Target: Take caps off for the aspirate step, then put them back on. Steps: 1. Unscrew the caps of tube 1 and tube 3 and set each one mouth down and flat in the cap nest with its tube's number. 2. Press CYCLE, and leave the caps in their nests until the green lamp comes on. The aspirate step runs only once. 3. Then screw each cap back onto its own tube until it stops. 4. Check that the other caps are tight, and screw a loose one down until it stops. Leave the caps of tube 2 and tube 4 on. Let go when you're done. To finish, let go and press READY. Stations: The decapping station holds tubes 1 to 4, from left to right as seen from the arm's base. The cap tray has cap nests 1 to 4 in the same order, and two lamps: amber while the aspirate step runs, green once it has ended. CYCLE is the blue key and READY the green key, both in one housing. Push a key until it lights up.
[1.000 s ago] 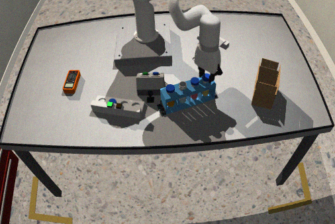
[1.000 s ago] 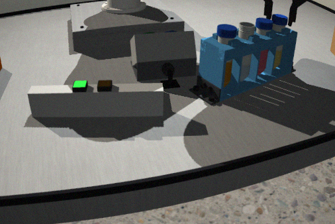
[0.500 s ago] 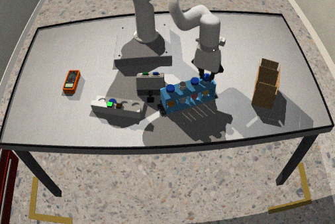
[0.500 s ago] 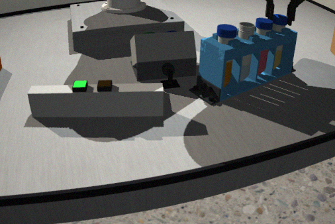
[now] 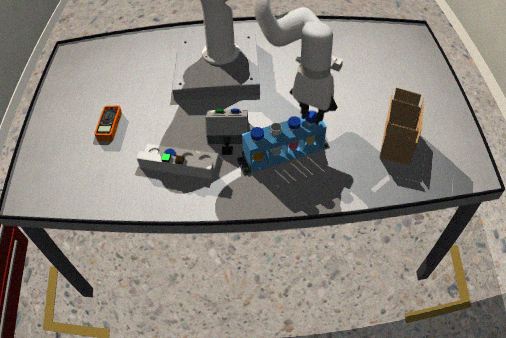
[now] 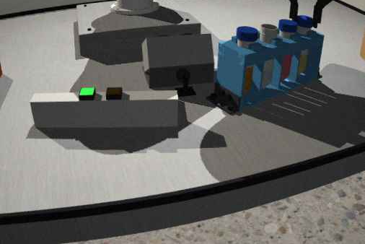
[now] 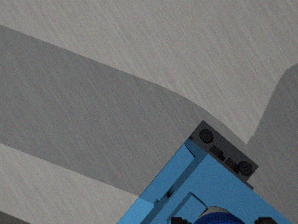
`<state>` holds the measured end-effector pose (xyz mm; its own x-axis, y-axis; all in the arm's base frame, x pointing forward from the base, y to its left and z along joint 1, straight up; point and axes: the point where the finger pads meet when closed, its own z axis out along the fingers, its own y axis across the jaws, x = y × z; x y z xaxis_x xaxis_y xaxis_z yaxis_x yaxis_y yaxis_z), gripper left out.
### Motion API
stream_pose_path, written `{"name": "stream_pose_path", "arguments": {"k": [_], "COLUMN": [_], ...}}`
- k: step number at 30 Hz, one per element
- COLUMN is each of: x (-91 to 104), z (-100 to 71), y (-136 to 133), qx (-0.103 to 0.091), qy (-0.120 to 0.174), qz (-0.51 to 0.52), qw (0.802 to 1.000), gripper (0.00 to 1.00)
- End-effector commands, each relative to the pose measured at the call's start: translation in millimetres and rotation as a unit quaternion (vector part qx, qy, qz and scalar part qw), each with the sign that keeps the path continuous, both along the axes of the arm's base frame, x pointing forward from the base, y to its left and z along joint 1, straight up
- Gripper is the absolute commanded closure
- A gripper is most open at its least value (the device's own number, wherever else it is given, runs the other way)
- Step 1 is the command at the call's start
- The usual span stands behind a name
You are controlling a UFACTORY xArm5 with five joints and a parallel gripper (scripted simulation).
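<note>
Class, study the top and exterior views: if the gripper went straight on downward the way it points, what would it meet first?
The gripper is open just above the blue cap of the rack's end tube; going straight down, it would first meet that cap, on its tube in the blue decapping station.
</note>
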<state>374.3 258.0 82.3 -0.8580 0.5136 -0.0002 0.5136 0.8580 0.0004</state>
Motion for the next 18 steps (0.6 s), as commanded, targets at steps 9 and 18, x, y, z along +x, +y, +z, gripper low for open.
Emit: {"name": "stream_pose_path", "arguments": {"k": [9, 18], "x": [1.2, 1.2], "z": [1.2, 1.0], "y": [0.8, 0.8], "qx": [0.002, 0.002], "qy": [-0.001, -0.001], "qz": [-0.251, -0.446], "qw": [0.968, 0.895], "gripper": [1.00, 1.00]}}
